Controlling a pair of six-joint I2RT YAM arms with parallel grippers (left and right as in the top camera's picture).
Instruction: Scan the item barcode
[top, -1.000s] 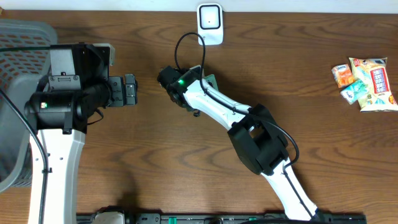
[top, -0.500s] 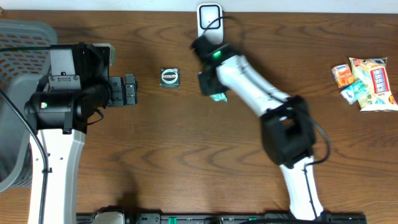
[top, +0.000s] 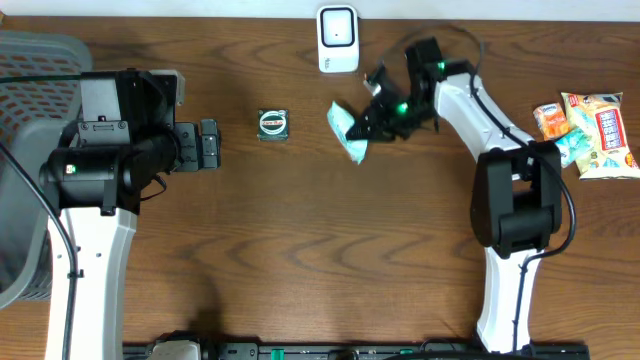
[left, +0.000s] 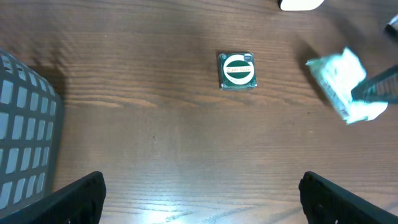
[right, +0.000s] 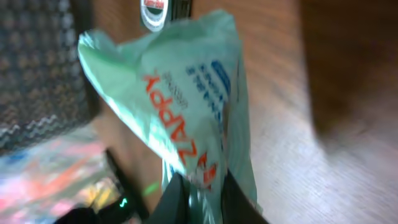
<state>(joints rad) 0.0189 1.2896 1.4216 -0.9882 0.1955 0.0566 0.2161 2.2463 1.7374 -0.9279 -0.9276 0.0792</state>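
My right gripper (top: 375, 125): clamped on the green packet (top: 348, 130)
Scanner (top: 338, 38): near my right gripper
My left gripper (top: 208, 145): jaws apart
Small box (top: 272, 124): ahead of my left gripper

"ZAPPY" in orange-red capitals, printed lengthwise on the pale green packet (right: 186, 106); smaller blue print beside it too blurred to read. Lettering across the round green-and-white label of the small square pack (left: 238, 70) illegible.

The left end effector (top: 213, 145) pointed rightward, jaws wide apart. The right arm (top: 470, 100) reached far forward, bent leftward, and the right end effector (top: 378, 120) pinched a green packet (top: 347, 130).
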